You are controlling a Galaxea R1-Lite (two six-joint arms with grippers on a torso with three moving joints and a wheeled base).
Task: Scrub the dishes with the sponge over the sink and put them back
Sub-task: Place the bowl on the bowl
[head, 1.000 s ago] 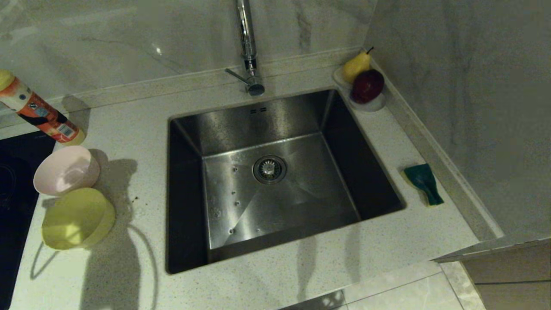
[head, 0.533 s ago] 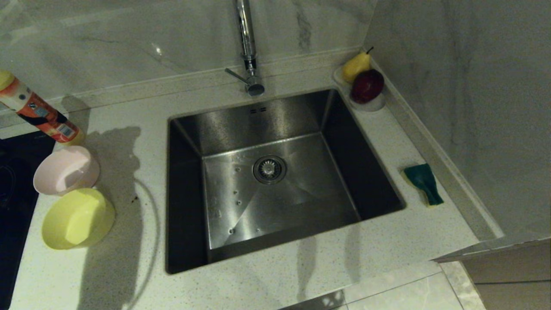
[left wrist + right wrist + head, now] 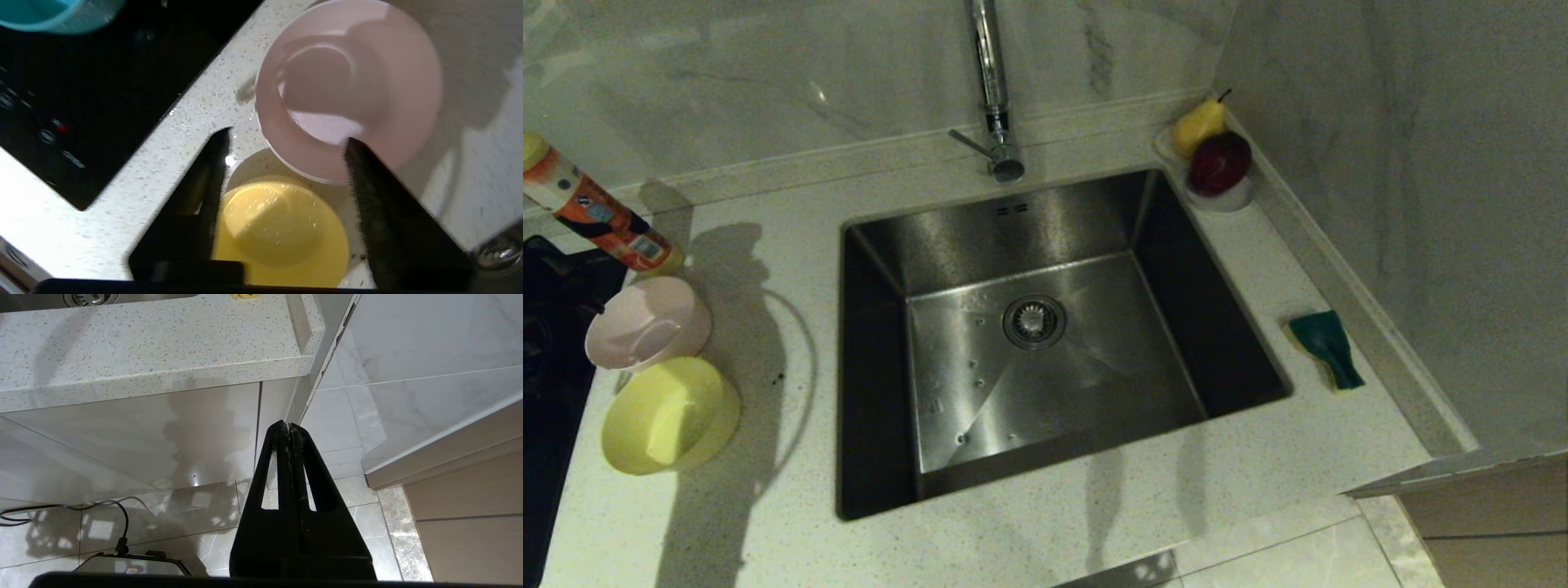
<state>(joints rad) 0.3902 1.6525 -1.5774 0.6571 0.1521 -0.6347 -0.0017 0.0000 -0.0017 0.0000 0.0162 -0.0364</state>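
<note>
Speckled pale countertop [image 3: 768, 523]: left gripper [image 3: 286, 143] spread wide, holding nothing, above pale pink round plastic bowl [image 3: 347, 85] and yellow round plastic bowl [image 3: 282, 237]; right gripper [image 3: 289, 426] pressed closed, parked low.

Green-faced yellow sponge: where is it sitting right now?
In the head view the green-faced yellow sponge lies on the speckled counter to the right of the steel sink, close to the wall's edge strip and nearer the robot than the fruit dish.

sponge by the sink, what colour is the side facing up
Dark green, on the sponge, with yellow foam at its edge; head view shows it best.
</note>
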